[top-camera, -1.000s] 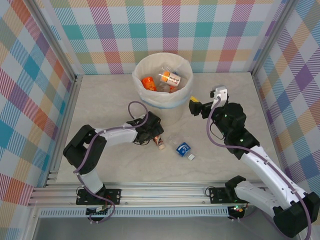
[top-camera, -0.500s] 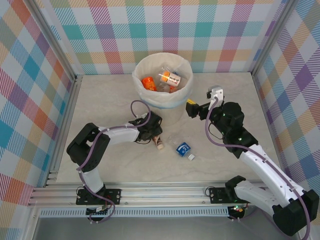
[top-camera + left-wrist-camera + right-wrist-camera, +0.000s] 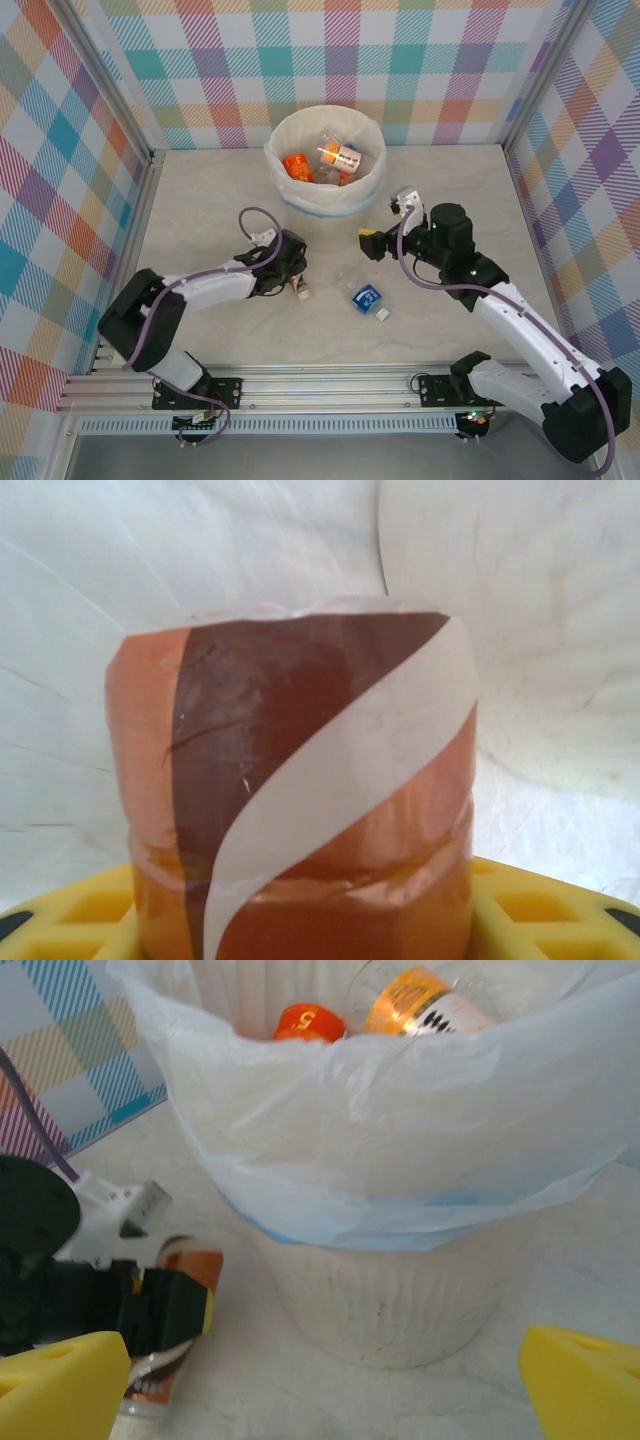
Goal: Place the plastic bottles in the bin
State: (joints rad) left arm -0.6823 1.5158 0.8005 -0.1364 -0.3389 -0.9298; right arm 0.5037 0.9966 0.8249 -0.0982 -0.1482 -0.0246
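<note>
Nearest the front edge of the worktop point(image 3: 200, 330), right of centre, a blue-labelled bottle point(image 3: 367, 297) lies on its side. Just left of it and slightly farther back, the left gripper point(image 3: 293, 281) is clamped on a brown-and-orange bottle point(image 3: 300, 790), whose white cap points toward the front edge. Beyond these, the right gripper point(image 3: 320, 1390) hovers with its jaws wide apart, facing the bin point(image 3: 330, 205). The bin stands near the middle of the far edge, with several orange bottles point(image 3: 298, 167) inside.
</note>
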